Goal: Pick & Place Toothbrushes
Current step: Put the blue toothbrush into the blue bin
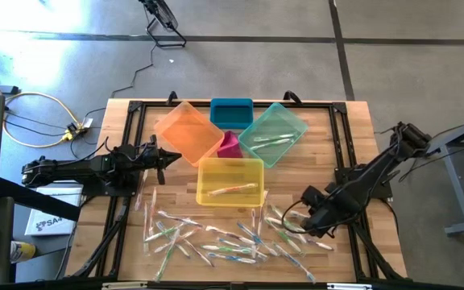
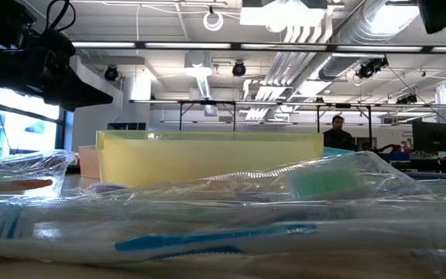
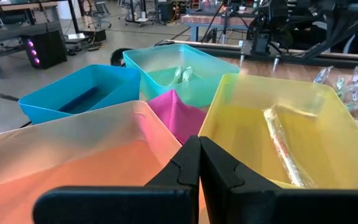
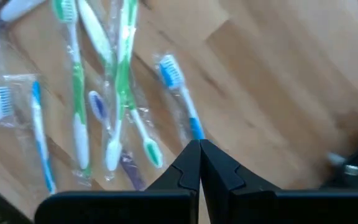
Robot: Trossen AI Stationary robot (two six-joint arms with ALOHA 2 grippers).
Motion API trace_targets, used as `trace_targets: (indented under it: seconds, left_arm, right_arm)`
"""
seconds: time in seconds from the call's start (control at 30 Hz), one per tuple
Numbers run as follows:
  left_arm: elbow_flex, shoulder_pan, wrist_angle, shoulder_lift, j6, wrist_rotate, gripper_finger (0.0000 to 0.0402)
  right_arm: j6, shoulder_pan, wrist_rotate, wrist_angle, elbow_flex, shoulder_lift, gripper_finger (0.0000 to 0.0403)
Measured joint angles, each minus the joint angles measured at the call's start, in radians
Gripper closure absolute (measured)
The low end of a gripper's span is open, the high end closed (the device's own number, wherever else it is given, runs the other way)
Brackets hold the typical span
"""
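Observation:
Many wrapped toothbrushes point(image 1: 224, 238) lie scattered on the near part of the wooden table; up close in the low view, one shows a blue handle point(image 2: 207, 240). One toothbrush point(image 1: 232, 191) lies in the yellow bin point(image 1: 252, 165), and a few point(image 1: 268, 138) in the teal bin point(image 1: 292, 121). My right gripper point(image 1: 306, 211) hovers shut over the pile's right side. In its wrist view the shut fingers point(image 4: 199, 146) hang above a blue toothbrush point(image 4: 179, 93) that runs under the fingertips. My left gripper point(image 1: 167, 155), shut point(image 3: 199, 146), waits beside the orange bin point(image 1: 185, 129).
Five bins cluster at the table's middle: orange, blue point(image 1: 232, 111), teal, a small pink one point(image 1: 229, 145) and yellow. Black frame rails point(image 1: 127, 185) run along the table's sides. A person point(image 2: 337, 133) stands far off in the room behind.

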Motion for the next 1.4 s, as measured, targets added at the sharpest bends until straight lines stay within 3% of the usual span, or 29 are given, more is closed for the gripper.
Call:
trace_targets:
  seconds: [0.17,0.3,0.63,0.8,1.2,1.4]
  left_arm:
    - [0.000,0.000,0.000,0.000,0.000,0.000,0.0402]
    - [0.000,0.000,0.000,0.000,0.000,0.000,0.0402]
    - [0.000,0.000,0.000,0.000,0.001,0.001,0.0402]
    - [0.000,0.000,0.000,0.000,0.001,0.001,0.0402]
    - [0.000,0.000,0.000,0.000,0.003,0.001,0.0402]
    - [0.000,0.000,0.000,0.000,0.003,0.001,0.0402]
  right_arm:
    - [0.064,0.010,-0.019,0.315,-0.232,-0.074,0.0401]
    - [0.115,0.006,-0.057,0.380,-0.335,-0.108,0.0401]
    - [0.092,-0.041,-0.222,0.320,-0.339,-0.113,0.0401]
    - [0.100,-0.040,-0.247,0.289,-0.339,-0.113,0.0393]
    - [0.095,-0.039,-0.248,0.286,-0.339,-0.113,0.0274]
    - [0.113,0.005,-0.248,0.286,-0.339,-0.113,0.0261]
